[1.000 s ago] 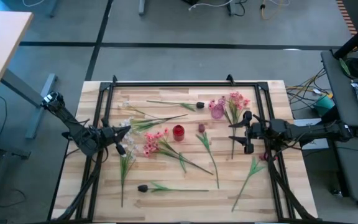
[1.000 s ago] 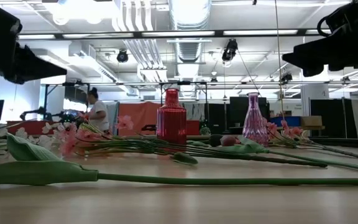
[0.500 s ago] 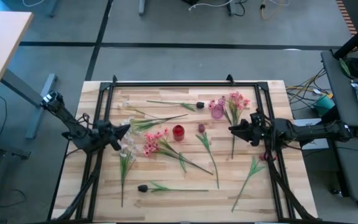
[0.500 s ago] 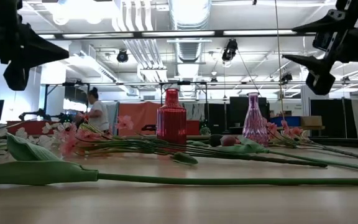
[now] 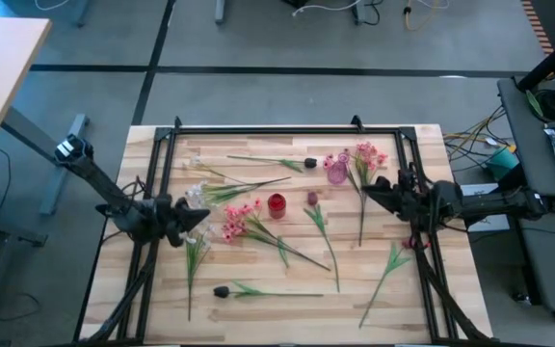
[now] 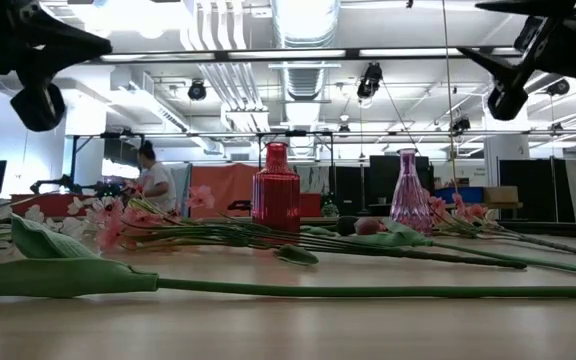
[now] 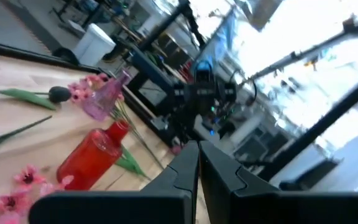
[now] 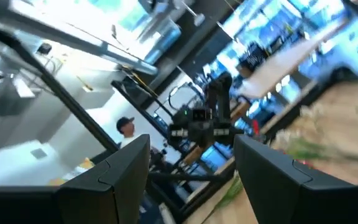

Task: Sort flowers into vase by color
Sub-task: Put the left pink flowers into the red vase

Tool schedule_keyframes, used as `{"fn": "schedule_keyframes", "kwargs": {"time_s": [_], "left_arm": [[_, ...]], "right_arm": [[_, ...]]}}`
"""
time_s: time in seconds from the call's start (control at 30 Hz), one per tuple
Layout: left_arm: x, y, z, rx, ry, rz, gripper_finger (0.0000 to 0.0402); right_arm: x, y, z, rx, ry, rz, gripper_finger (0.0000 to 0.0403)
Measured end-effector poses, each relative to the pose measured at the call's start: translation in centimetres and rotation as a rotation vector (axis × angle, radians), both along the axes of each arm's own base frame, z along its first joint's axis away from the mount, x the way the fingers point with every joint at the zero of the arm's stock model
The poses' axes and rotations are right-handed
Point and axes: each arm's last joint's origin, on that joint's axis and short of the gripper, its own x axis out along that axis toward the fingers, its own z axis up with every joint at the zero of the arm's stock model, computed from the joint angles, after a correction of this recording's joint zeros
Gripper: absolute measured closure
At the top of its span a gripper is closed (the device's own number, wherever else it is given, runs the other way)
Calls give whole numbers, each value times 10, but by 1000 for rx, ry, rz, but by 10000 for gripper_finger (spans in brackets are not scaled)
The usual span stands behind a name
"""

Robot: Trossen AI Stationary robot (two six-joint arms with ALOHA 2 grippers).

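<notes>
A pale wooden bench (image 5: pixel 258 308) edged by a black frame stands on a grey floor, and the low view looks past it into a bright workshop where a person (image 6: pixel 154 178) stands far back.

The flowers lie scattered flat on the bench. A pink blossom spray (image 5: pixel 240 220) rests just left of the red vase (image 5: pixel 277 204), its stem running toward the near right. A second pink spray (image 5: pixel 366 156) lies beside the pink glass vase (image 5: pixel 337 172) near the far right corner. White blossom sprigs (image 5: pixel 194 196) lie near the left side, partly under the left arm. A dark bud (image 5: pixel 309 163) tips a stem along the far edge (just left of the pink glass vase), another dark bud (image 5: pixel 221 290) lies at the near edge, and a dark red bud (image 5: pixel 312 199) sits just right of the red vase. Both vases stand upright and neither holds a flower.

The left gripper (image 5: pixel 200 216) hovers above the white sprigs, fingers pressed together and holding nothing. The right gripper (image 5: pixel 368 191) hovers near the second pink spray's stem, its fingers (image 8: pixel 271 177) spread apart and empty.
</notes>
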Motion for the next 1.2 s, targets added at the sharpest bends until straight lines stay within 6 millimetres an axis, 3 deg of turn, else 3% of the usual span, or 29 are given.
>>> {"fn": "schedule_keyframes", "kwargs": {"time_s": [0.27,0.47,0.67,0.83,0.97,1.2], "left_arm": [[12,-13,2,195,20,-19,402],[30,-31,12,275,72,-25,402],[61,-60,28,411,132,-9,402],[83,-79,44,492,209,168,402],[87,-81,46,542,287,295,402],[76,-66,47,573,124,-25,402]], "right_arm": [[3,5,4,-379,36,58,179],[0,5,18,-392,-34,23,179],[0,-1,27,-344,0,-153,179],[13,-1,25,-329,185,-134,179],[34,0,24,-347,385,-100,179],[65,1,37,-353,707,-54,179]]}}
